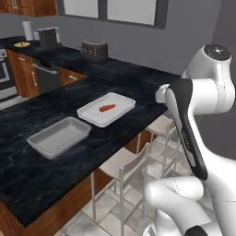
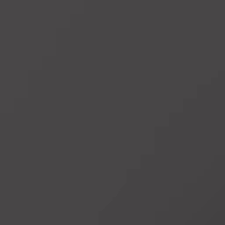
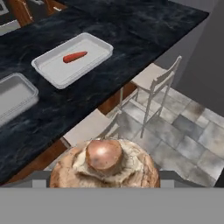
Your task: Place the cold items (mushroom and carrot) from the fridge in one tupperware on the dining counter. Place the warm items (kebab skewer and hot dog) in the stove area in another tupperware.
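Black stone with faint white veins is most of what I'm looking at: the dining counter [image 1: 27,170] runs from near left to far right across my left base view, on a brown wooden base, and the hand view catches its edge too [image 3: 144,26]. Next biggest is my own white arm [image 1: 203,106] rising on the right side of that view, folded over the tiled floor [image 3: 192,144]. A couple of pale wooden chairs [image 1: 122,168] are tucked along the near edge of the counter, both of them showing in the hand view [image 3: 153,85] as well. On the counter sit the two tupperwares, close together but not touching: the nearer left one [image 1: 59,137] looks empty, and the farther right one [image 1: 106,109] has the carrot [image 1: 107,108] lying flat in about the middle of it. Same pair from the hand camera, the carrot tupperware [image 3: 72,59] with the carrot [image 3: 75,57] inside, and the other one [image 3: 13,96] cut off at the left edge. Far back there's a dark toaster-looking thing [image 1: 94,49] by the wall, and a yellow plate [image 1: 21,44] way off at the far left. Right base view is just flat dark grey, can't tell anything from it. The mushroom [image 3: 104,164] sits right up against the hand camera, stem toward the lens, out over the floor off the near edge of the counter. Fingertips are hidden behind it, so the jaws look spread wide around it, holding it.
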Controlling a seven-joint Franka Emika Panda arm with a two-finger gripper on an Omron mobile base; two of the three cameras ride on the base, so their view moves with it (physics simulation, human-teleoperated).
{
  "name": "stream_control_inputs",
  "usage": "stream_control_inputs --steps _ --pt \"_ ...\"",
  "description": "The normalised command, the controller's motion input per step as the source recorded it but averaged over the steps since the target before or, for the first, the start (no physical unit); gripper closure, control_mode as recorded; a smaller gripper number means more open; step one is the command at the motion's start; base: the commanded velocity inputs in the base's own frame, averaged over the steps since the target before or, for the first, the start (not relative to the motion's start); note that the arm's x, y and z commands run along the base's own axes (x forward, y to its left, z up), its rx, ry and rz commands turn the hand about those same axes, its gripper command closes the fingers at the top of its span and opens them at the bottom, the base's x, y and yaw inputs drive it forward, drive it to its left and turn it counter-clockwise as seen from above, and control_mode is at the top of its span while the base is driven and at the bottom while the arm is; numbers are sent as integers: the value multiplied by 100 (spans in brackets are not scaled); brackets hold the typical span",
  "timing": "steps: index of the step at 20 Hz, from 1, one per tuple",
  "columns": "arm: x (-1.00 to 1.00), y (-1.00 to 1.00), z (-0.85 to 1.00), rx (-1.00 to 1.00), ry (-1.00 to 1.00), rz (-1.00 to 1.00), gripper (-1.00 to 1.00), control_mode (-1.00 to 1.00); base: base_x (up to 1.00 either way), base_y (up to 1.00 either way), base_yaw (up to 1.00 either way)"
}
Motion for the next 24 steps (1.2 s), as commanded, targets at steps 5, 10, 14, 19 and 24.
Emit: stream_control_inputs --steps 5,10,14,19,24 --pt "0 0 0 0 0 0 100 100 64 -69 58" --pt "0 0 0 0 0 0 100 100 51 -73 56" --pt "0 0 0 0 0 0 100 100 40 -83 51" --pt "0 0 0 0 0 0 100 100 48 -83 46" --pt "0 0 0 0 0 0 100 100 91 -28 54"
